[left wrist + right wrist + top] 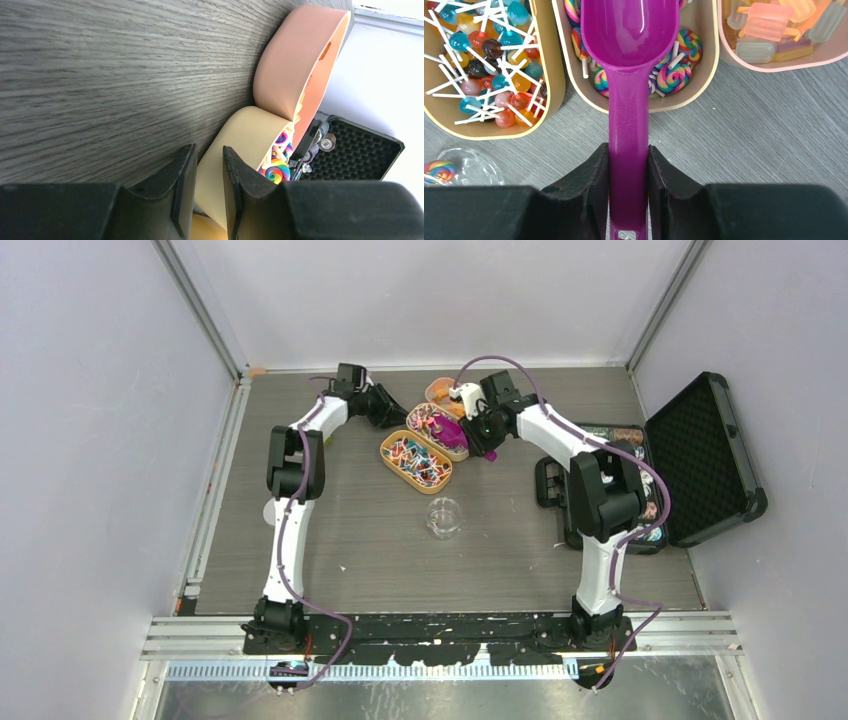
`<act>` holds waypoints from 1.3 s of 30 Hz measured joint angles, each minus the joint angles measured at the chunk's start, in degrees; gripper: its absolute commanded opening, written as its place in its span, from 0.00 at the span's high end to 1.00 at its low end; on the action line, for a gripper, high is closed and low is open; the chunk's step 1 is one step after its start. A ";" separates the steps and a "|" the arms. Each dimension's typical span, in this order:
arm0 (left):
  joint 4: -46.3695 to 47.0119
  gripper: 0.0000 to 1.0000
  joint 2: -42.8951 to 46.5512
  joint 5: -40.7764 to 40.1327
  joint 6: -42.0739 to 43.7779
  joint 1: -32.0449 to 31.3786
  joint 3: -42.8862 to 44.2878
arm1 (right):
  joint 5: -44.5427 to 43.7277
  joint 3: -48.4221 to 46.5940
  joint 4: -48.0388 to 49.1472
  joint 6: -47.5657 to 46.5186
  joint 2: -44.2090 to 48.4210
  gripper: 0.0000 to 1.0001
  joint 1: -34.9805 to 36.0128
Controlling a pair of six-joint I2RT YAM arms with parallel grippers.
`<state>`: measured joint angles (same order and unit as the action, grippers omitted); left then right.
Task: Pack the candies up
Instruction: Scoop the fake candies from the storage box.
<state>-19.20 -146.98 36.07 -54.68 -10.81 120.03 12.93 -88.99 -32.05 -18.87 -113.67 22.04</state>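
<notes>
Right claw (628, 156) is clamped on the handle of the magenta scoop (629, 30), with the bowl poised over the middle tray (710, 60); the bowl looks empty. The candies (674, 75) here are swirl lollipops lying in that tray. Ball lollipops fill the near tray (489, 133), ice-pop shapes the pink tray (774, 64). Step in hand, by my reading: load the scoop. Best done by tipping the lip down and pushing along the tray's length, under the heap rather than onto it, since the sticks may snag or roll off. Level out before lifting, then carry to the clear cup (469, 167), which holds one swirl lollipop. Left claw (209, 156): fingers a narrow slit apart, low beside the cream tray's end; whether it pinches the wall, cannot tell. The right wrist view best shows the tray contents and the cup's lollipop. Only the top view gives the layout: cup well apart from the trays, toward the arm bases, and an open black case (700, 450) at right.
</notes>
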 measured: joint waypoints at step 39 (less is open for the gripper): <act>-2.84 0.72 0.00 0.02 1.31 -0.22 0.92 | 2.12 7.28 7.23 2.75 4.22 1.00 -2.51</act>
<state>-22.04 -146.98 36.10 -53.36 -11.03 120.95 15.05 -81.71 -24.82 -16.12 -109.45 19.53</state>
